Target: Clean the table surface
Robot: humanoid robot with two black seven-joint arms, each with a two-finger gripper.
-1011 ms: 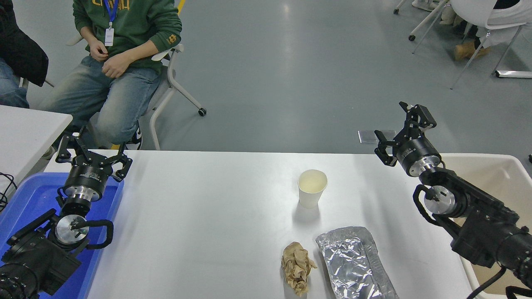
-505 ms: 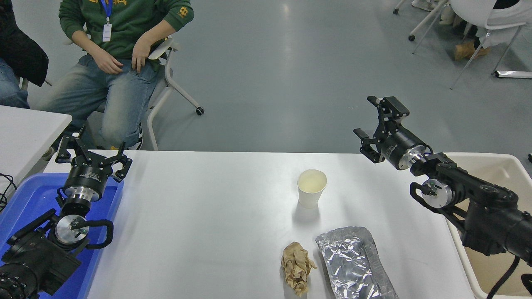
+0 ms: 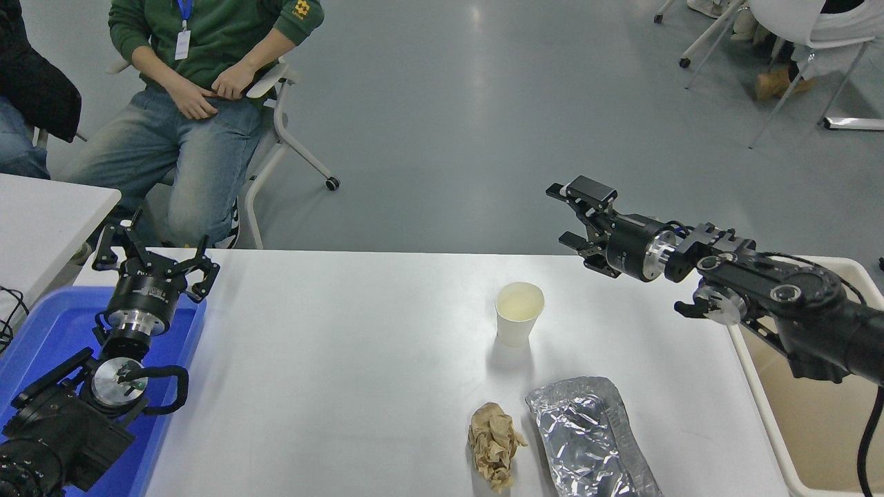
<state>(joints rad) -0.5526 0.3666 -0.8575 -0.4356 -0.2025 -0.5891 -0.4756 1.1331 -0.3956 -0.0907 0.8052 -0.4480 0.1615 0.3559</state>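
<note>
While the left gripper [image 3: 153, 257] sits parked at the lower left with its fingers spread and empty, above the far end of the blue tray [image 3: 41, 331], the right arm reaches in from the right edge. The right gripper [image 3: 577, 217] hangs in the air over the far edge of the table surface [image 3: 331, 359], pointing left, jaws apart, holding nothing. It is up and to the right of the paper cup [image 3: 519, 313] and well apart from it.

The table surface fills the middle and lower frame. The paper cup stands upright on it, right of centre; it appears to hold a pale liquid, though the view does not settle this. Nearer the camera lies a crumpled brown paper wad [image 3: 494, 445], and just beside it on the right a flattened foil wrapper [image 3: 590, 438] running off the bottom edge. Wad and foil are close but not clearly touching.

A beige bin [image 3: 815, 414] sits off the table's right end, below the right arm. A smaller white table [image 3: 48, 214] shows at the left edge. A person in a green sweatshirt [image 3: 214, 41] sits on a chair beyond the far left corner.
</note>
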